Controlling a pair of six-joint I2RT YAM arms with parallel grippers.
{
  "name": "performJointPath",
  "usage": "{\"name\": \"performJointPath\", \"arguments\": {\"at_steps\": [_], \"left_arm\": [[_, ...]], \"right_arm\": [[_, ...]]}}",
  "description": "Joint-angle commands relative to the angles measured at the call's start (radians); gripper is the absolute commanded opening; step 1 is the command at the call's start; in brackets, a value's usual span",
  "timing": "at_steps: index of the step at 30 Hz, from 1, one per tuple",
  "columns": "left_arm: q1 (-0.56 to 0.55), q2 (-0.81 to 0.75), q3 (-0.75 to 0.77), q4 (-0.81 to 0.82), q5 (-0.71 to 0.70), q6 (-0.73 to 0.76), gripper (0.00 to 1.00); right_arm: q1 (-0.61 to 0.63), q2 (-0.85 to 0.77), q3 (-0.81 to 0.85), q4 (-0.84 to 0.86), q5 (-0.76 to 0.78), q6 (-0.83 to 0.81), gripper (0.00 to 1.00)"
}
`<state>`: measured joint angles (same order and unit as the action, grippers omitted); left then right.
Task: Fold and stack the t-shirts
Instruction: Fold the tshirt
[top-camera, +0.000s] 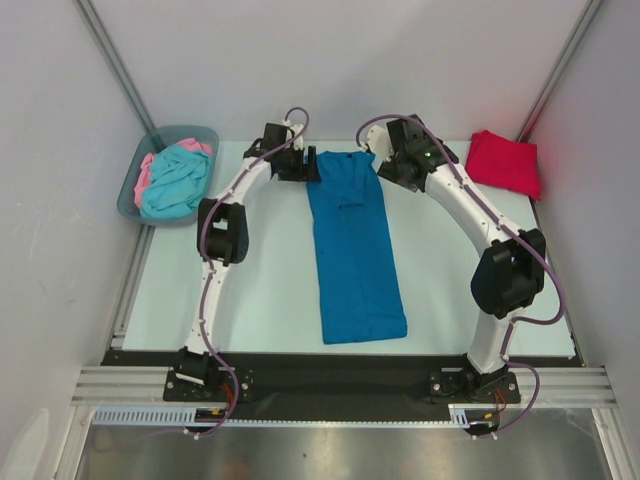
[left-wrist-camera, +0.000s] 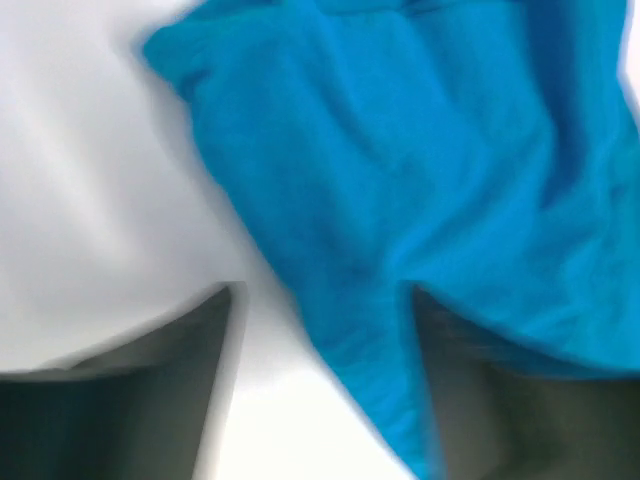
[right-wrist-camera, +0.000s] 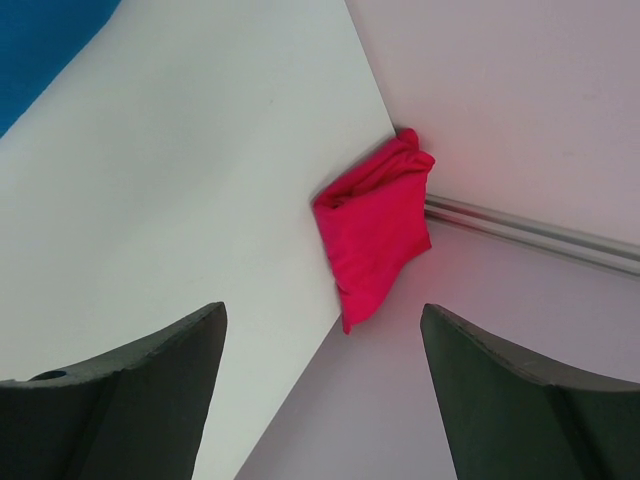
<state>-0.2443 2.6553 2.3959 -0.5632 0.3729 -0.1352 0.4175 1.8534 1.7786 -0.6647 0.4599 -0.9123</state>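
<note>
A deep blue t-shirt (top-camera: 355, 250) lies in a long narrow strip down the middle of the table. My left gripper (top-camera: 306, 166) sits at its far left corner. In the left wrist view, which is blurred, that gripper (left-wrist-camera: 320, 300) has its jaws apart, with the blue cloth's (left-wrist-camera: 420, 150) edge running between them. A bright red t-shirt (top-camera: 504, 162) lies in a compact bundle at the far right corner. My right gripper (top-camera: 438, 158) hovers between the two shirts. In its wrist view the right gripper (right-wrist-camera: 325, 320) is open and empty, facing the red shirt (right-wrist-camera: 375, 230).
A grey-blue plastic bin (top-camera: 130, 200) stands at the far left, holding a turquoise shirt (top-camera: 178, 182) and a pink one (top-camera: 146, 172). Grey walls close in the table on three sides, with a metal rail (right-wrist-camera: 520, 230) behind the red shirt.
</note>
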Motion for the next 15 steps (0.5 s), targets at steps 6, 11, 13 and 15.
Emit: {"name": "performJointPath", "arguments": {"at_steps": [6, 11, 13, 15], "left_arm": [[0.016, -0.147, -0.059, -0.044, 0.067, 0.052, 1.0], [0.016, -0.239, -0.115, -0.069, 0.038, 0.155, 1.0], [0.016, -0.277, -0.124, -0.096, 0.015, 0.206, 1.0], [0.016, -0.307, -0.15, -0.11, -0.005, 0.242, 1.0]], "right_arm": [[-0.043, 0.033, -0.064, -0.039, -0.124, 0.093, 0.85], [-0.104, 0.197, 0.037, -0.033, -0.21, 0.161, 0.22], [-0.114, 0.246, 0.143, -0.039, -0.228, 0.193, 0.0], [-0.123, 0.312, 0.208, -0.038, -0.263, 0.205, 0.0]]}}
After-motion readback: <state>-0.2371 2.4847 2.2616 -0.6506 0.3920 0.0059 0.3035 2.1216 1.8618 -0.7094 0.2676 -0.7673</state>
